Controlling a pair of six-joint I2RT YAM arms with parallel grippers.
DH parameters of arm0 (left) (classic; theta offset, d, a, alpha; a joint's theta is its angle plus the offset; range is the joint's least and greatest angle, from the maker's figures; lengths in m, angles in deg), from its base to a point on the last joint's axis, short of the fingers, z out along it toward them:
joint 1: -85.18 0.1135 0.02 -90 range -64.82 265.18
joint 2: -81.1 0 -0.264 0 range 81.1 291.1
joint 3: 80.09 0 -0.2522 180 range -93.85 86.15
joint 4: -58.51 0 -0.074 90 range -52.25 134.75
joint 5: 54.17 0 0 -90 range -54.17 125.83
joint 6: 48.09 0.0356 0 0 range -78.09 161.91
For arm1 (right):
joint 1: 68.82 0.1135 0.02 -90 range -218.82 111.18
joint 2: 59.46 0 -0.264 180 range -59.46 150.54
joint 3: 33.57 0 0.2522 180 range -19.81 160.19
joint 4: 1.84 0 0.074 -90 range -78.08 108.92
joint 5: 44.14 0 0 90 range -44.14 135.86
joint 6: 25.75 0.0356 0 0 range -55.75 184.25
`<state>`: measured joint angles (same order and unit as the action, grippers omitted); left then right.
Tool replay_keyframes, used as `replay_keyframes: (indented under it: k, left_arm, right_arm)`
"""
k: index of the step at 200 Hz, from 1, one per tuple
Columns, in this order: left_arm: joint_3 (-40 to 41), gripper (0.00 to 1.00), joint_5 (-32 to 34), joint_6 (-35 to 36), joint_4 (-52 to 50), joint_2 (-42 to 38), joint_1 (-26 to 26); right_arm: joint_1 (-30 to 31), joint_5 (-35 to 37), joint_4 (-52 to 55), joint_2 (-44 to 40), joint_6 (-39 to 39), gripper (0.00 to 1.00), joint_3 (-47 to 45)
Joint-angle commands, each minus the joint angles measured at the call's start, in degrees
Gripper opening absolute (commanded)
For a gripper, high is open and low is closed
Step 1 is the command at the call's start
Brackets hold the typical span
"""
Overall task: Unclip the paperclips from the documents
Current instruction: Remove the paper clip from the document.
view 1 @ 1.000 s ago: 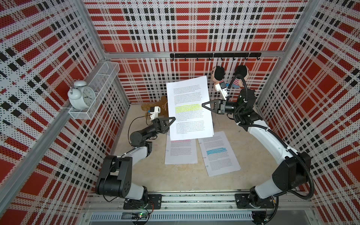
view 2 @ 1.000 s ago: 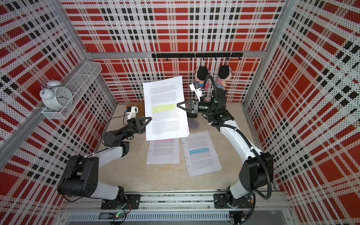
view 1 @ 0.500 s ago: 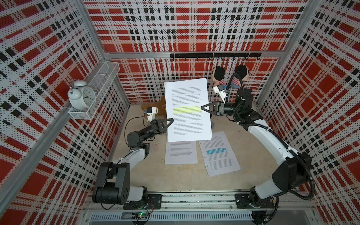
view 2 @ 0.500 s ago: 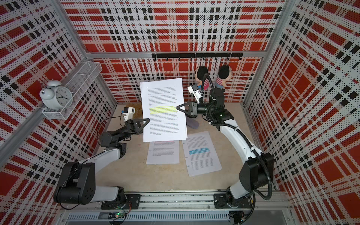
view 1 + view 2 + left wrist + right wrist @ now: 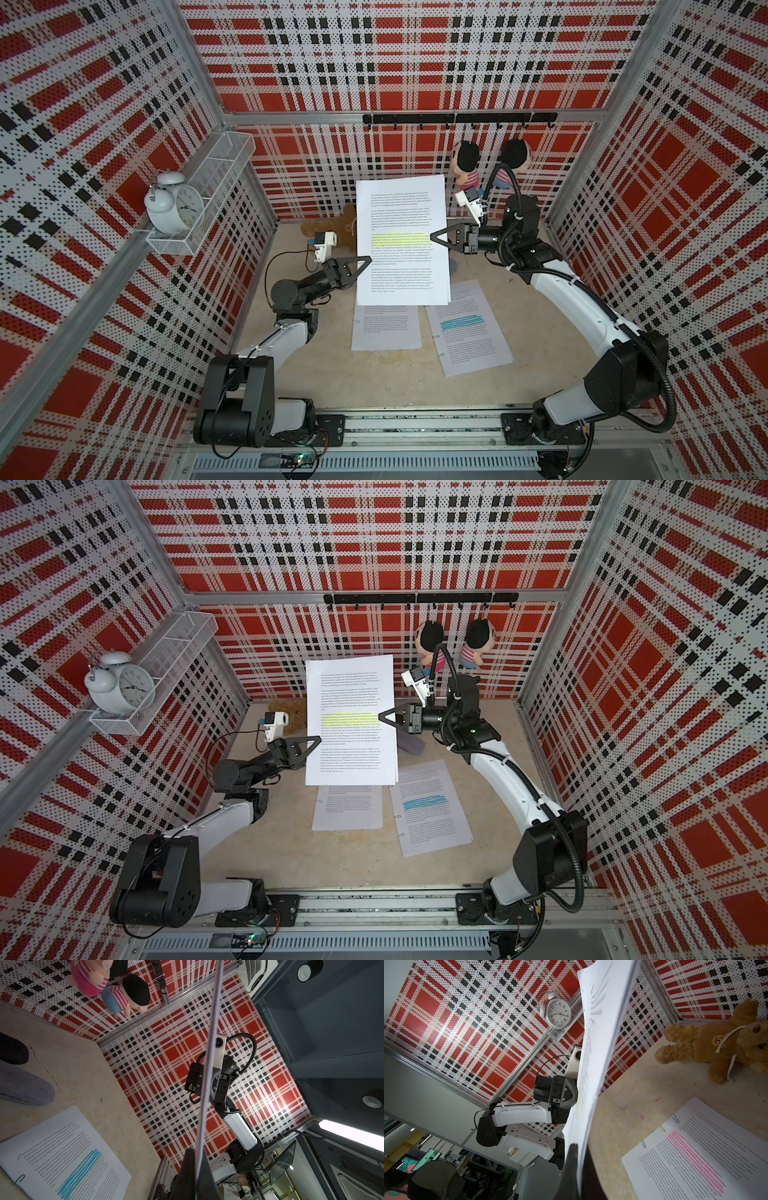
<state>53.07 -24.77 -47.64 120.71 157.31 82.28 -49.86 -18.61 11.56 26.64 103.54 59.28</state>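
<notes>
Left gripper (image 5: 366,260) and right gripper (image 5: 433,237) clamp opposite side edges of the yellow-band document (image 5: 401,208); I hold it raised above the table (image 5: 324,374).

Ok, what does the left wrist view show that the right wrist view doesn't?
Left wrist only: the blue-highlighted document with a green paperclip, and two plush dolls. Right wrist only: the pink-highlighted document, clips on its edge, two loose pink paperclips, teddy bear, alarm clock. Both: the lifted document edge-on, in the left gripper and right gripper.
</notes>
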Motion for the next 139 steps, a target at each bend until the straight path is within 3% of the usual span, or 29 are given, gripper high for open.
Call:
replay_keyframes:
  k: [1, 139]
  left_arm:
    - [1.5, 0.0, 3.9, 2.6, -3.2, -1.1, 3.2]
    - [3.0, 0.06, 5.1, 7.2, -9.9, -4.4, 5.6]
  right_arm:
    - [-3.5, 0.6, -3.7, -3.8, 0.5, 0.0, -0.3]
    - [-4.4, 1.3, -9.0, -7.8, 4.2, 0.0, -5.6]
